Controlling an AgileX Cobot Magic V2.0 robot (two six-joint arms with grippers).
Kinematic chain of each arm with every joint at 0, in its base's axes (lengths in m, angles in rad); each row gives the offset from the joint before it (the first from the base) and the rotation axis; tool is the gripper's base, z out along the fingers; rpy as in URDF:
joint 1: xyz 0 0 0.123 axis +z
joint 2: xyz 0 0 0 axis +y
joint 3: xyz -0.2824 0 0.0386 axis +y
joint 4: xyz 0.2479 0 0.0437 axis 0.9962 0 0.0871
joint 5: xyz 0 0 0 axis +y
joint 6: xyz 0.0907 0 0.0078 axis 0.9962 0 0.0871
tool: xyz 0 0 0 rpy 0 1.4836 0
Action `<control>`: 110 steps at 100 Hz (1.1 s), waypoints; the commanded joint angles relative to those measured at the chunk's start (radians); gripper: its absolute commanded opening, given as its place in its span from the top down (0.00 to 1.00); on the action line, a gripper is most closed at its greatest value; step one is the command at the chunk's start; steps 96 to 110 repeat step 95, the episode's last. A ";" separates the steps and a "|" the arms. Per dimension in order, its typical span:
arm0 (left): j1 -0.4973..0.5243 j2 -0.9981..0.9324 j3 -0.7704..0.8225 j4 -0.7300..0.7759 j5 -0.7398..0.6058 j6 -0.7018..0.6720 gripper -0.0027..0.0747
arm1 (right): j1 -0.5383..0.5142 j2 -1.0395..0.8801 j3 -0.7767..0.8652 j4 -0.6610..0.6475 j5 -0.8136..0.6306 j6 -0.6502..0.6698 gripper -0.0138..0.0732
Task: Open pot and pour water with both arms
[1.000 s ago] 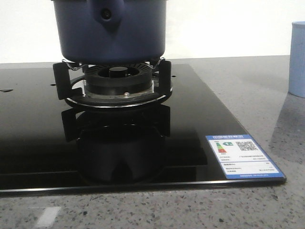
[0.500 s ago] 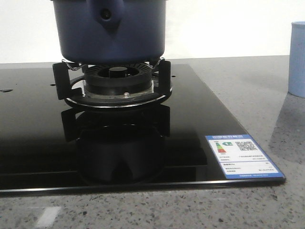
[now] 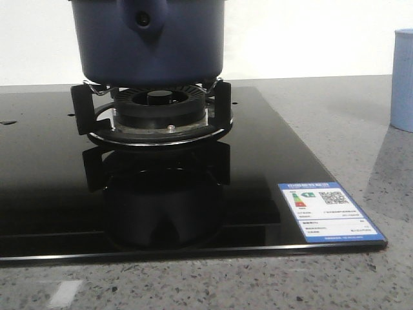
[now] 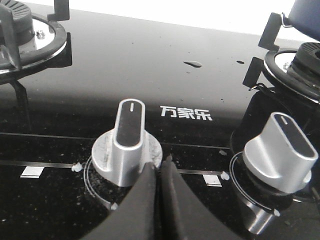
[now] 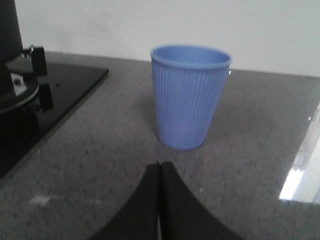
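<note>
Only the wrist views are showing the arms. The left gripper [image 4: 159, 167] is hanging over the black glass hob [image 3: 271, 148] with its fingers pressed together, its tips just before a silver knob [image 4: 129, 145]; a second knob [image 4: 282, 150] is sitting beside it. The right gripper [image 5: 159, 167], fingers likewise pressed together, is pointing over the speckled grey counter [image 5: 100, 150] at a ribbed pale blue cup [image 5: 187, 95] standing upright nearby. In the front view the pot [image 3: 148, 45] is sitting on the burner grate [image 3: 151, 110], beyond an energy label [image 3: 326, 211] on the hob's near corner. A white wall [image 3: 310, 39] is rising behind.
</note>
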 commanded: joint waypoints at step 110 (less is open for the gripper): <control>0.001 -0.026 0.039 -0.020 -0.036 -0.007 0.99 | -0.010 -0.214 0.050 0.000 0.267 0.006 0.93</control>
